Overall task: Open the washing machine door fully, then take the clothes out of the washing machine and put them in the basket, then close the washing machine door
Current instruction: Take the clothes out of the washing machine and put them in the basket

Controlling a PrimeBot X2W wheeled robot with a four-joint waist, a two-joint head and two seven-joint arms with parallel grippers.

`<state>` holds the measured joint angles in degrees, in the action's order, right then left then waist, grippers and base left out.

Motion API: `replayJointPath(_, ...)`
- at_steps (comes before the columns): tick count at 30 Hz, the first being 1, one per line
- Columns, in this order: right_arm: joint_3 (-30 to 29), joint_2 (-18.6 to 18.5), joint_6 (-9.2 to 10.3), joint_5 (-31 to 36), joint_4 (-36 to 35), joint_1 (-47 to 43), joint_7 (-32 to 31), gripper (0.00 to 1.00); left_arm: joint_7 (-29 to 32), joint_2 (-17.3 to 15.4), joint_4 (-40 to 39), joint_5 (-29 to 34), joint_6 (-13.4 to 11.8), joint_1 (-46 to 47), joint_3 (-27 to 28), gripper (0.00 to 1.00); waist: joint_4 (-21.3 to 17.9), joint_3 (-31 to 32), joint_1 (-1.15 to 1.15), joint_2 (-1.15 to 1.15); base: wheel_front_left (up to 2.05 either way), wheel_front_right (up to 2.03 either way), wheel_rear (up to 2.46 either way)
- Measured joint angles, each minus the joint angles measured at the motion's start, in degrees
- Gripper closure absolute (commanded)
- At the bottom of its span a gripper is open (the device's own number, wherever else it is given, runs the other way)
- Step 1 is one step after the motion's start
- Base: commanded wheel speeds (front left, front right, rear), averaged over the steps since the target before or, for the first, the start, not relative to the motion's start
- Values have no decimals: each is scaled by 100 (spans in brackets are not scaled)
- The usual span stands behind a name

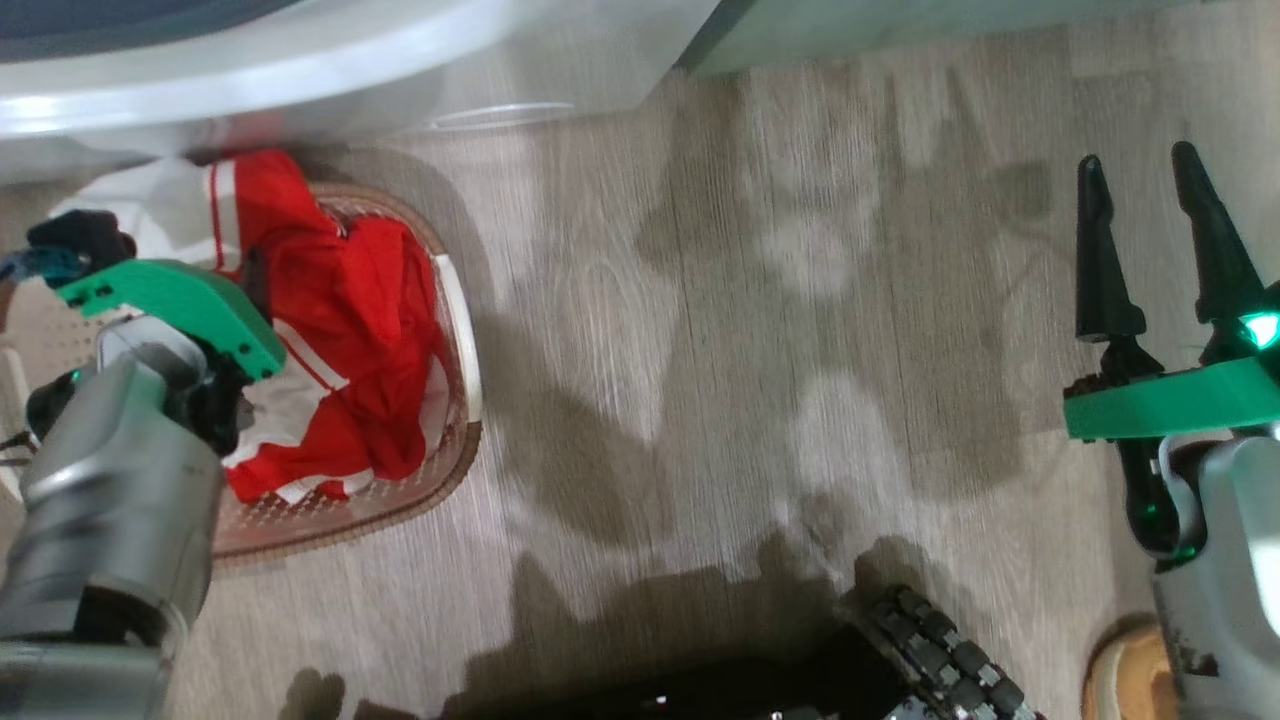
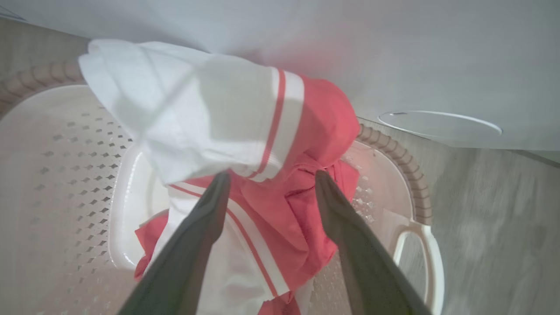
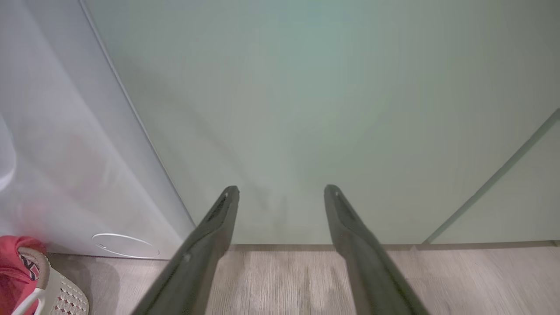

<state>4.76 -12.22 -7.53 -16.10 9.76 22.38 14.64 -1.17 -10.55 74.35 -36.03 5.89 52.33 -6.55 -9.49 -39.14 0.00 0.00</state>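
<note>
Judging the clothes (image 2: 306,210) light, limp, slippery: you pinch a bunched fold. Left gripper (image 2: 271,179) gapes empty over them in the basket (image 2: 65,153); right gripper (image 3: 282,190) spread, empty.

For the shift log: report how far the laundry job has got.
Done: the clothes lie in the basket, one white part draped over its rim. In hand: the left jaws stand open right above them, gripping nothing. Left: closing the door of the washing machine; the right jaws hang open, empty.
</note>
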Motion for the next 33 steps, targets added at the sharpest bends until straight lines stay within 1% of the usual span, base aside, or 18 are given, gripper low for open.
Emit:
replayJointPath(5, -32, 1, 0, 0, -64, 5, 0, 0, 92, -59, 8, -88, -182, 170, 57, 0, -41, -281, 0, 0, 0, 0, 0)
replayJointPath(12, -75, 1, 0, 34, -121, 141, 0, 0, 57, -151, 8, -140, -254, 450, 83, 0, -53, -610, 0, 0, 0, 0, 0)
replayJointPath(13, -75, 2, 0, 48, -125, 154, 0, 0, 23, -156, 8, -140, -259, 477, 74, 26, -54, -636, 0, 0, 0, 0, 0)
replayJointPath(14, -79, 3, 0, 48, -132, 157, 0, 0, -19, -158, 8, -138, -265, 493, 60, 26, -53, -656, 0, 0, 0, 0, 0)
replayJointPath(15, -87, 3, 0, 48, -135, 157, 0, 0, -51, -159, 8, -138, -264, 504, 49, 61, -53, -671, 0, 0, 0, 0, 0)
replayJointPath(16, -98, 3, 0, 48, -135, 157, 0, 0, -62, -159, 9, -137, -263, 513, 38, 100, -49, -679, 0, 0, 0, 0, 0)
replayJointPath(20, -114, 3, 0, 49, -119, 155, 0, 0, -69, -146, 10, -123, -230, 516, -35, 100, -31, -641, 0, 0, 0, 0, 0)
replayJointPath(25, -127, 2, 0, 51, -38, 116, 0, 0, -33, -68, 5, 56, -130, 324, -280, 100, 28, -403, 0, 0, 0, 0, 0)
replayJointPath(28, -115, 2, 0, 49, 40, 75, 0, 0, -27, 8, 5, 175, -63, -11, -458, 100, 83, -161, 0, 0, 0, 0, 0)
replayJointPath(29, -79, 2, 0, 49, 102, 53, 0, 0, -26, 74, 7, 175, -24, -271, -550, 100, 125, 33, 0, 0, 0, 0, 0)
replayJointPath(33, 41, 2, 0, 48, 201, -70, 0, 0, 94, 190, 7, 276, 69, -722, -754, 100, 220, 444, 0, 0, 0, 0, 0)
